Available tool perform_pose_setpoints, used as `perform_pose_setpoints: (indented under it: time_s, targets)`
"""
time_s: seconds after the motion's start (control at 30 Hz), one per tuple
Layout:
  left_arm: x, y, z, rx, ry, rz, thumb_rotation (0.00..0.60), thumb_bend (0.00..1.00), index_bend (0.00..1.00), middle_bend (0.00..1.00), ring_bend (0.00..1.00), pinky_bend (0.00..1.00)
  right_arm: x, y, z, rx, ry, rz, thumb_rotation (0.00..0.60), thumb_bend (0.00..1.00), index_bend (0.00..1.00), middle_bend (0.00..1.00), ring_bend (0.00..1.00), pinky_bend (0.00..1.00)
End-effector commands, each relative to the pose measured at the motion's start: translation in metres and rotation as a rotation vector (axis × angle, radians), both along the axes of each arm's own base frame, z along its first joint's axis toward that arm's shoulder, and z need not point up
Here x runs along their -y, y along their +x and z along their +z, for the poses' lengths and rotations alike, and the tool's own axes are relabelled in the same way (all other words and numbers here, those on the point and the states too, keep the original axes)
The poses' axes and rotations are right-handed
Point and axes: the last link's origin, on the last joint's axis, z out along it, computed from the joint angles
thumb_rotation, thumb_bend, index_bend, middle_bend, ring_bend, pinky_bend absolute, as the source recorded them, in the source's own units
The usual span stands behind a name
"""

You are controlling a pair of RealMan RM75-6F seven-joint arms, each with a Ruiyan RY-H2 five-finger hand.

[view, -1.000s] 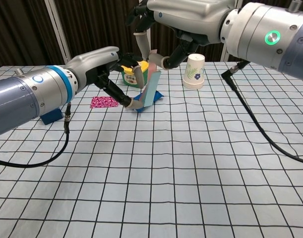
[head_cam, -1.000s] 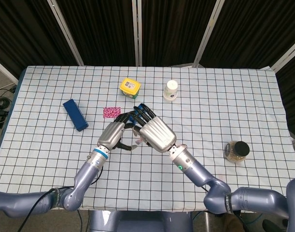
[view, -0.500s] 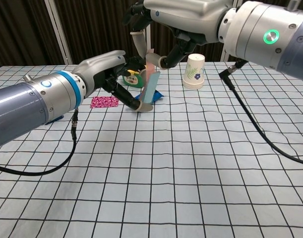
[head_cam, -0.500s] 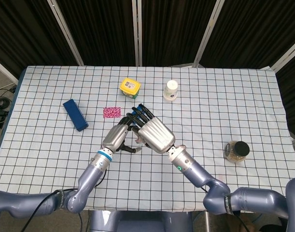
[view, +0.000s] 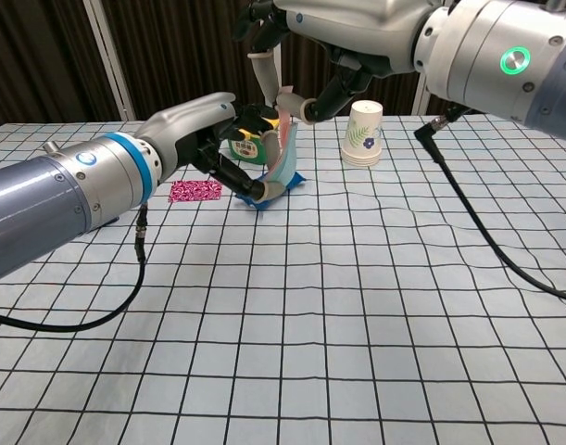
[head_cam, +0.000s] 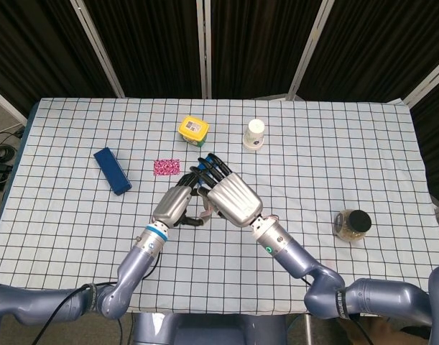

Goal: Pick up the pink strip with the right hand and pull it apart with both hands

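Observation:
The pink strip (view: 282, 154), pink on one face and pale blue on the other, hangs above the table in the chest view and bows in a curve. My right hand (view: 349, 35) pinches its upper end from above. My left hand (view: 211, 132) grips its lower end from the left. In the head view the right hand (head_cam: 230, 195) and left hand (head_cam: 174, 205) meet at the table's middle, and only a sliver of the pink strip (head_cam: 203, 210) shows between them.
A pink patterned pouch (head_cam: 167, 167) lies left of the hands, a dark blue box (head_cam: 112, 170) further left. A yellow-lidded tub (head_cam: 194, 129) and a paper cup (head_cam: 254, 134) stand behind. A glass jar (head_cam: 351, 224) sits at the right. A blue packet (view: 293, 179) lies under the strip.
The strip, straight and slanted before, now bends in a curve between the hands. My left hand has closed in nearer to the right hand.

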Motion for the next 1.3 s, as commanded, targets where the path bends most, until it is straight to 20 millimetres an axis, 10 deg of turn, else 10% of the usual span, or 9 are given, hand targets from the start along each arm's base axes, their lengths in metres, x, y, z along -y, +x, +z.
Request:
perform_pose_setpoints:
  time_s: [0.03, 0.67, 1.3]
  targets:
    - [-0.001, -0.001, 0.001, -0.004, 0.000, 0.006, 0.600, 0.36, 0.63, 0.00, 0.00, 0.00, 0.000, 0.000, 0.000, 0.001, 0.000, -0.001, 0.600, 0.45, 0.75, 0.13, 0.00, 0.00]
    - [-0.006, -0.010, 0.001, -0.023, 0.008, 0.039, 0.600, 0.52, 0.71, 0.00, 0.00, 0.00, 0.000, -0.006, 0.011, 0.013, -0.010, 0.006, 0.600, 0.45, 0.75, 0.14, 0.00, 0.00]
    - [-0.022, -0.088, 0.009, -0.123, 0.039, 0.139, 0.600, 0.52, 0.71, 0.00, 0.00, 0.00, 0.010, -0.070, 0.037, -0.036, -0.065, -0.086, 0.600, 0.45, 0.75, 0.15, 0.00, 0.00]
